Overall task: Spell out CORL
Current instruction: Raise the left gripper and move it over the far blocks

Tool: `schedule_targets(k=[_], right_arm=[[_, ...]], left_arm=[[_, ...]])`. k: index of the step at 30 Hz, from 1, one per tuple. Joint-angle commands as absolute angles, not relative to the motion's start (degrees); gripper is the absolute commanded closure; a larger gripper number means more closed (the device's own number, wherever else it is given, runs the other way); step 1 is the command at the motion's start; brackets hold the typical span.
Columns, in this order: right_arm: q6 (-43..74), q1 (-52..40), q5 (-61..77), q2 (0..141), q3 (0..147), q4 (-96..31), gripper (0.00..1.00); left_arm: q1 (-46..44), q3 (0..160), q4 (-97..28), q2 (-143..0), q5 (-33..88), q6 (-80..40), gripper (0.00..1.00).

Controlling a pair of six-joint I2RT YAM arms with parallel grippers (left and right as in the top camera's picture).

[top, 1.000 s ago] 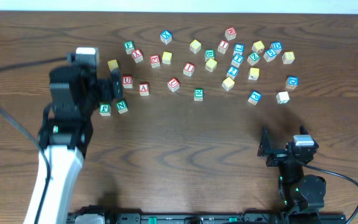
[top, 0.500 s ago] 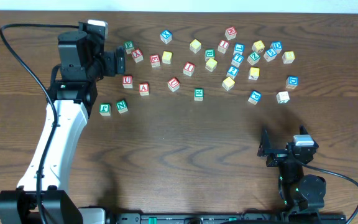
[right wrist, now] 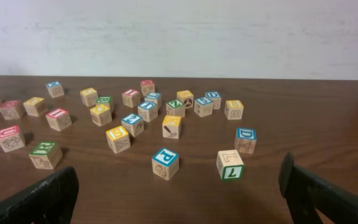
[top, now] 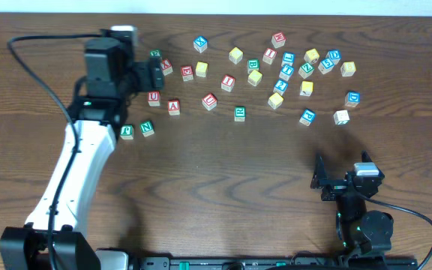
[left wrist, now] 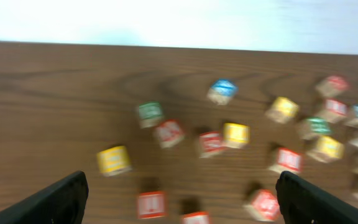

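The letter cubes (top: 254,77) lie scattered in a loose band along the far side of the table (top: 223,187), with yellow, green, blue and red faces mixed. Which ones carry C, O, R and L cannot be told. Bare wood runs from that band to the near edge. Legible letters are a green N (top: 147,127), a blue P (right wrist: 165,158) and a blue D (right wrist: 246,135). The left gripper (top: 156,75) hovers over the band's left end, fingers spread and empty. The right gripper (top: 322,180), likewise spread and empty, sits near the front edge, well apart from the cubes.
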State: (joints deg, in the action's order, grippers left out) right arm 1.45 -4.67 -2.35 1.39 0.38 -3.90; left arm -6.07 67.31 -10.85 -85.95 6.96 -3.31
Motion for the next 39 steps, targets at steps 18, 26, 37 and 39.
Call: schedule_targets(k=[18,26,37,39], right_arm=[[1.21,-4.38,-2.42,1.13,0.32,-4.10,0.01],[1.21,-4.38,-2.44,1.13,0.32,-4.10,0.01],[1.21,-4.38,-2.42,1.13,0.32,-4.10,0.01],[1.21,-4.38,-2.42,1.13,0.32,-4.10,0.01]], left_arm=[[-20.10,106.69,-29.82,-116.97,8.56,-24.29,0.05],[-21.32,107.09,-22.24,-121.86,8.62,-29.52,0.05],[-22.13,111.68,-19.97,-131.50,12.08,-31.88,0.05],[-23.09,111.68,-19.99,-131.50,8.93,-32.23,0.05]])
